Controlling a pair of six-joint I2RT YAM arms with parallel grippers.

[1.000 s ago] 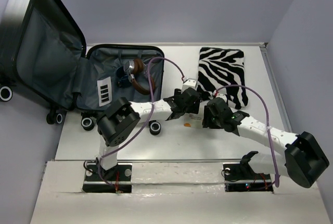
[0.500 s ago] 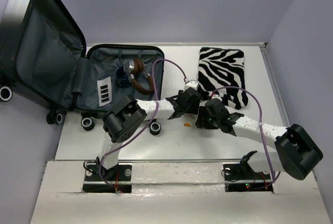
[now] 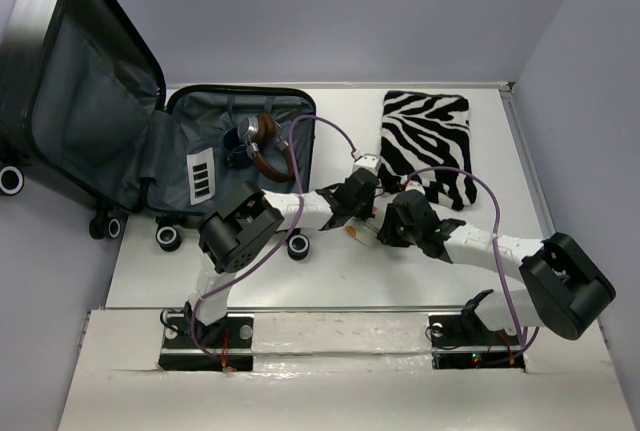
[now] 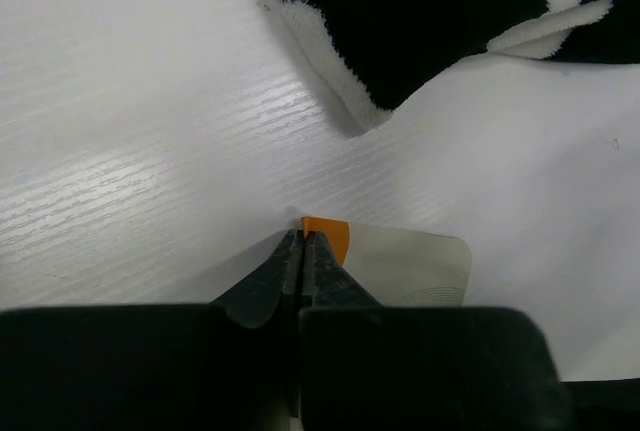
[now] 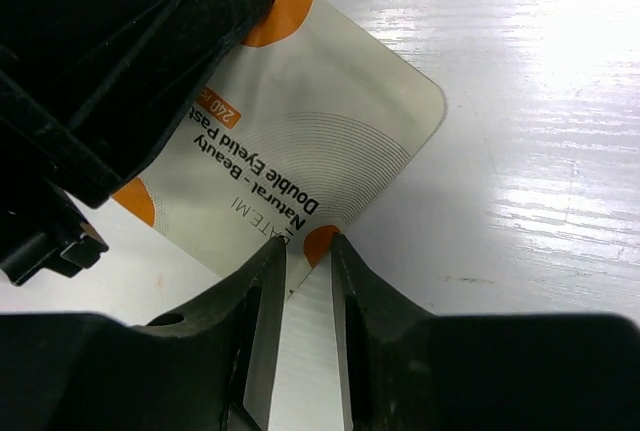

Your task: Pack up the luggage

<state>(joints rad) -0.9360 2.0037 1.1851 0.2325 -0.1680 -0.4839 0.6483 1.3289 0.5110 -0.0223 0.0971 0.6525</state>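
Glossy flat packet [image 5: 300, 141] with rounded corners lies on the white woodgrain counter [image 4: 130, 131]. The left gripper [image 4: 305, 241] is clenched on its orange corner; the right gripper [image 5: 308, 246] has its jaws slightly parted round another. The hard-shell, fabric-lined luggage [image 3: 95, 101] lies open well left of both.

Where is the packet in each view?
Top: packet mid-table, near-left of the cloth.
Left wrist: packet lower centre-right.
Right wrist: packet fills upper centre.
Shared: white table in all; cloth in top and left wrist only.
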